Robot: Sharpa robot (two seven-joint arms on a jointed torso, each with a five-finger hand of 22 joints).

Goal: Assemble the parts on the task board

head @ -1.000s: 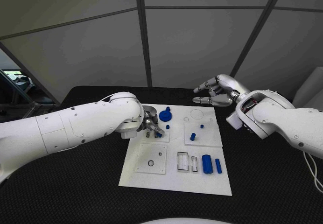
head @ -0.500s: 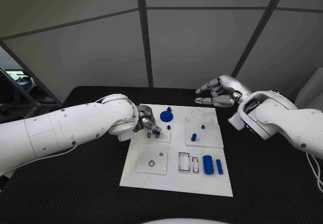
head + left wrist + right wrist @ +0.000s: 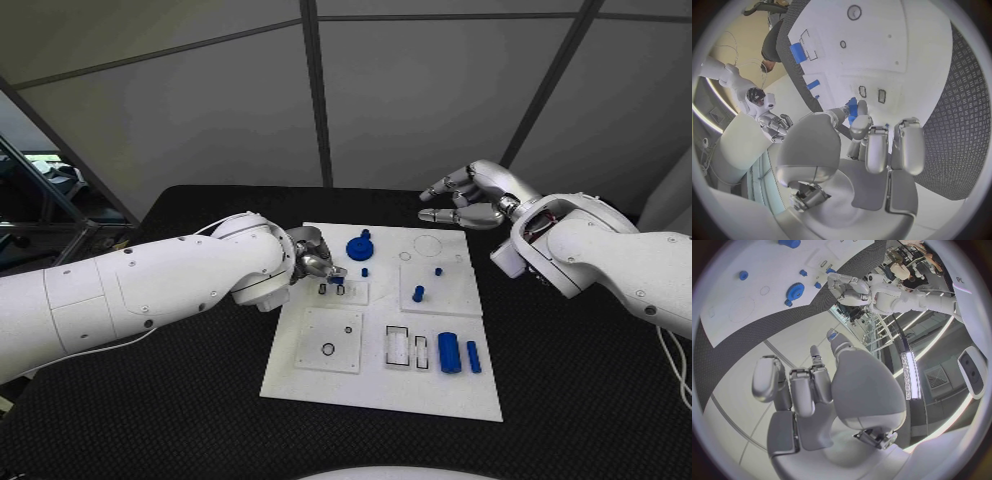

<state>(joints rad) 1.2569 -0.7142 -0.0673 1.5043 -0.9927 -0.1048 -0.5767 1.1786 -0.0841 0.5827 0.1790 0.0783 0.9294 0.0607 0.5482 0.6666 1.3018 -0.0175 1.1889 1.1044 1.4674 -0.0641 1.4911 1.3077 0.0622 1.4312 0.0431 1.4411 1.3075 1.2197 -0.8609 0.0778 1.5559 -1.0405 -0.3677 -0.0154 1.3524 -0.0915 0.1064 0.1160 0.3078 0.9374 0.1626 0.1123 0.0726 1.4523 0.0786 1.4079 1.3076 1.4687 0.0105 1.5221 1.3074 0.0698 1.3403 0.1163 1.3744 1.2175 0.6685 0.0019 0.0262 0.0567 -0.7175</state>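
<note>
A: What is the left hand (image 3: 315, 262) doing?
B: It pinches a small blue part (image 3: 852, 107) in its fingertips, just above two little slots (image 3: 329, 289) on the board (image 3: 378, 385).
A: What could go wrong?
B: I think the part could tip and miss its slot. Then it jams or falls out.
A: And the right hand (image 3: 469, 198)?
B: It hangs past the board's far edge, fingers curled a little but apart, holding nothing. It can't help from there.

Right hand (image 3: 817, 390) empty, fingers apart, beyond task board's far edge.
</note>
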